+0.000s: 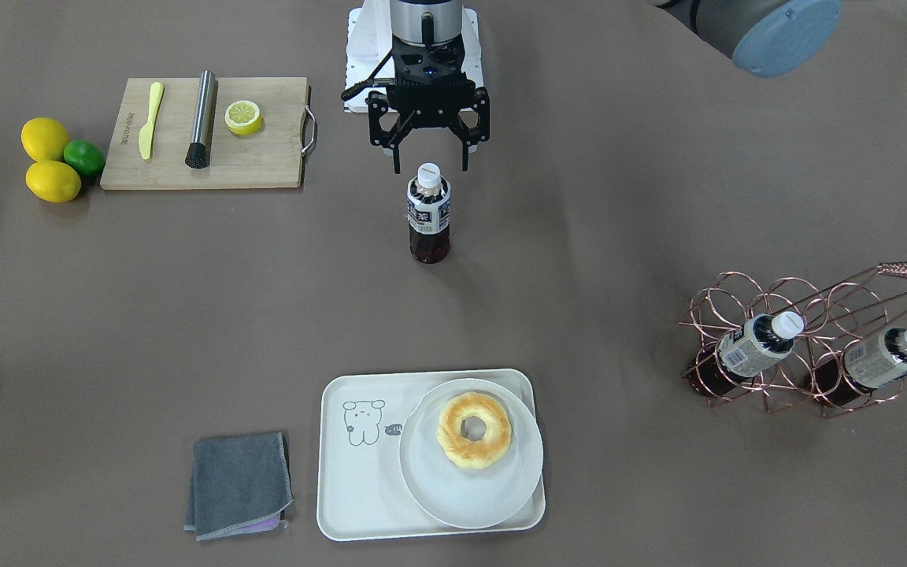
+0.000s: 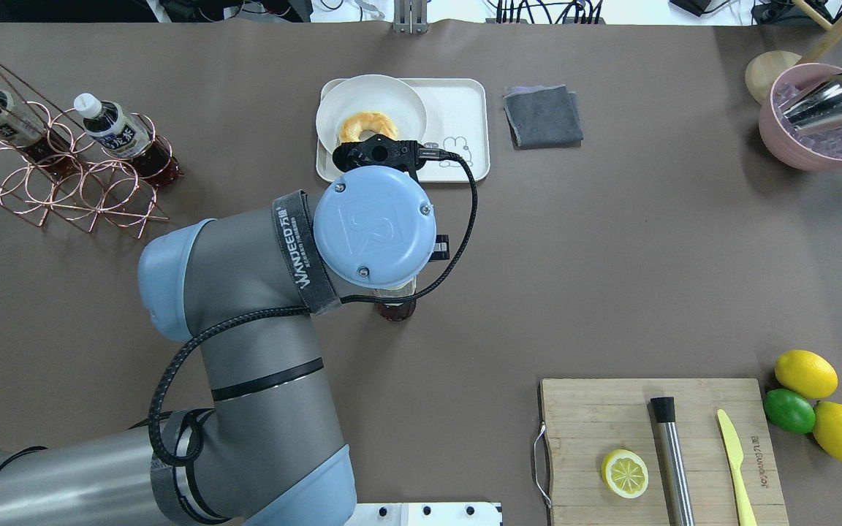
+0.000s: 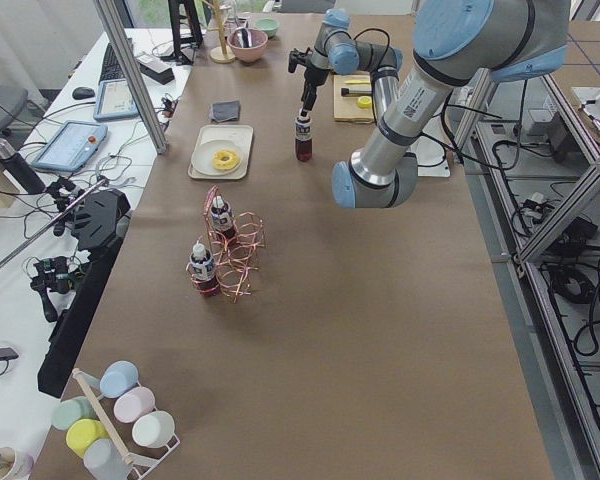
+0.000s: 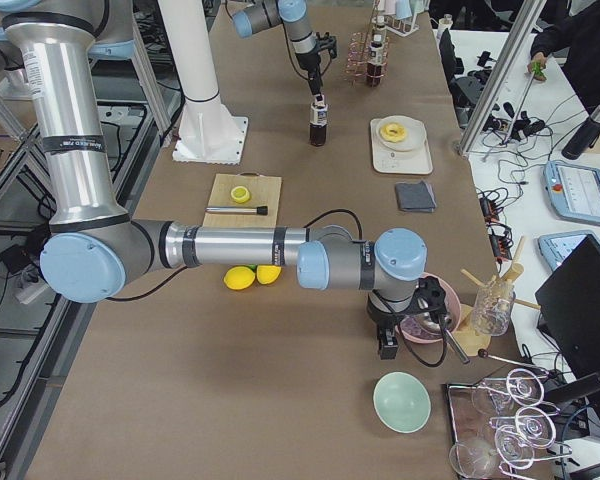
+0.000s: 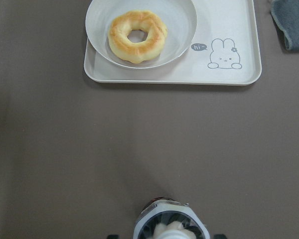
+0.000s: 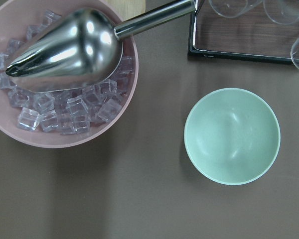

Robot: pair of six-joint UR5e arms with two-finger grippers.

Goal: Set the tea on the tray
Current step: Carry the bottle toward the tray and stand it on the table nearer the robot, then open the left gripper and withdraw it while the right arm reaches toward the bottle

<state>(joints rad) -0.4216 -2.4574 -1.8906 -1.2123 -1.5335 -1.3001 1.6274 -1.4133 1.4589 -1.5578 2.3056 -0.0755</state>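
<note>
Exterior front-facing view: nearest the camera, the tray [image 1: 351, 504] is lying flat on the brown table, with a round white plate [image 1: 453, 504] sitting on its bear-free half and carrying a doughnut [image 1: 474, 430]. A folded grey cloth [image 1: 239, 484] is lying just beside the tray. Farther back and off to one side, a copper wire rack [image 1: 745, 299] is holding two alike bottles at a slant.

Beyond the tray and well apart from it, the tea [image 1: 429, 216] is standing upright on the bare table, cap on. The left gripper [image 1: 431, 168] is hanging directly over its cap, fingers [image 1: 396, 161] spread wide to either side and not touching the bottle. The left wrist view is showing the cap centred below, between the two finger ends.

Farther still, a wooden cutting board [image 1: 264, 157] is carrying a lemon half [image 1: 243, 116], a yellow knife and a metal muddler.

In the exterior right view, the right gripper [image 4: 388, 340] is hovering by a pink bowl of ice [image 4: 420, 328]; whether its fingers are spread or together cannot be told.
</note>
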